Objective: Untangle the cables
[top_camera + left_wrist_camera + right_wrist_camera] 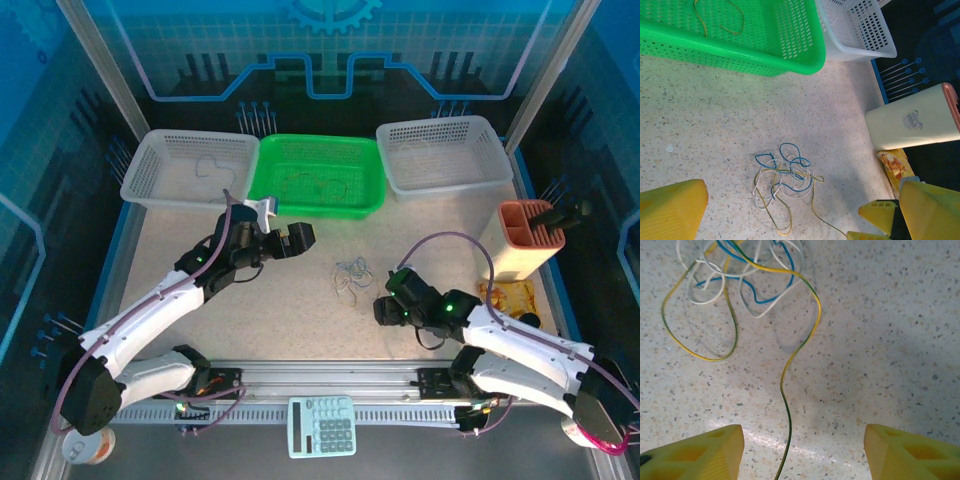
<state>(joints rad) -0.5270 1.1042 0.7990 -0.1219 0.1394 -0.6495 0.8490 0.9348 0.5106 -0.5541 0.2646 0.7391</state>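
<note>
Yellow fingers (695,452) of the right gripper (803,437) are standing wide apart, empty, astride a yellow-green strand (785,390) trailing from the cables (735,280), which are lying knotted mid-counter (890,340). The left gripper (790,220) is likewise gaping empty. One wire (742,21) is already lying in the green basket (790,55), suggesting sorting is partly done.

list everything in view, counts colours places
cables: one tangle, blue, white and yellow-green, table centre
loose wire: one, yellowish, in green basket
green basket: one, green, far edge middle
left white basket: one, white, far left
right white basket: one, white, far right
holder: one, cream and salmon, right side
snack packet: one, orange, by the holder
calculator: one, pale teal, near edge
left tool: one, yellow-fingered, open, left of cables
right tool: one, yellow-fingered, open, right of cables
</note>
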